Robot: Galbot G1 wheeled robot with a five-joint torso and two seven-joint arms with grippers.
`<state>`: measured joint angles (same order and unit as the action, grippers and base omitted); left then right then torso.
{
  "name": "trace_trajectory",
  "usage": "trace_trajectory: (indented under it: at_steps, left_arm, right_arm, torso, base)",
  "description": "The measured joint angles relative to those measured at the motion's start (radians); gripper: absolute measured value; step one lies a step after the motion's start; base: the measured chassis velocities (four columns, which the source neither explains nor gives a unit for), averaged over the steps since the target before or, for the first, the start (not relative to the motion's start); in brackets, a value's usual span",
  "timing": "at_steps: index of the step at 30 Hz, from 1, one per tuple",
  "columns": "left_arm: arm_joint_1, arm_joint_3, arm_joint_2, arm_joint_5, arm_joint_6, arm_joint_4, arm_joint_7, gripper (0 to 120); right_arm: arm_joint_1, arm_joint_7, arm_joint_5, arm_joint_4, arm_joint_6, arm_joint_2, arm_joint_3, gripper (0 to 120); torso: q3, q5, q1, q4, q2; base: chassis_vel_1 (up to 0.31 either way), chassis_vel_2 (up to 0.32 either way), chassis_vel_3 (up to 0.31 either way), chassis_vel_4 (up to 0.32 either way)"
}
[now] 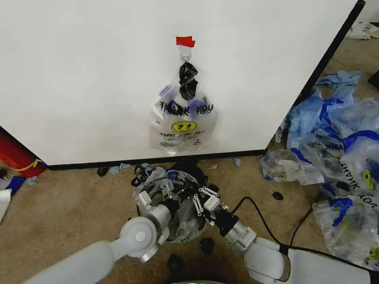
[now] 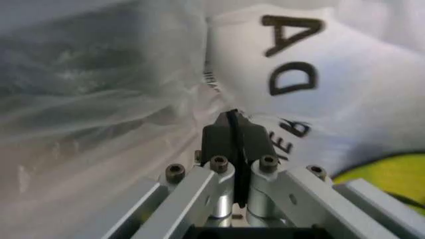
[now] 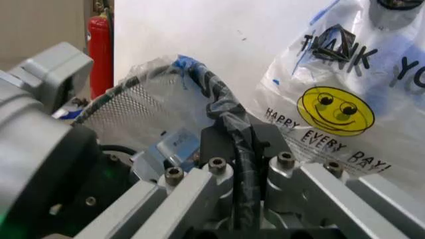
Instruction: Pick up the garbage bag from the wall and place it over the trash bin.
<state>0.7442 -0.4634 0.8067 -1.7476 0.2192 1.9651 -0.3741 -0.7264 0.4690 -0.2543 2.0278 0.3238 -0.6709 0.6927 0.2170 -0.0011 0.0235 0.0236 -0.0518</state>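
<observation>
A garbage bag (image 1: 183,121) with "THANK YOU" print and a yellow smiley hangs from a hook under a red tape piece (image 1: 185,41) on the white wall (image 1: 89,71). Below it, on the carpet, stands the trash bin (image 1: 172,201), already draped in clear plastic. The left tool (image 2: 234,130) is pressed shut on thin clear film inside the bin. The right tool (image 3: 236,142) is clamped on the bin's plastic-wrapped rim. A heap of bluish bags (image 1: 331,154) lies on the floor to the right.
</observation>
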Motion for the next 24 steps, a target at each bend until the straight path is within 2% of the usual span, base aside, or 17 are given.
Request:
trace_trajectory:
  at_steps: [24]
  left_arm:
    - [-0.079, -0.067, 0.090, 0.012, 0.012, -0.138, 0.006, 0]
  right_arm:
    - [-0.093, -0.027, 0.027, 0.023, 0.041, 0.041, -0.068, 1]
  torso:
    - [0.000, 0.0000, 0.000, 0.0000, 0.000]
  base:
    - [0.000, 0.000, 0.000, 0.000]
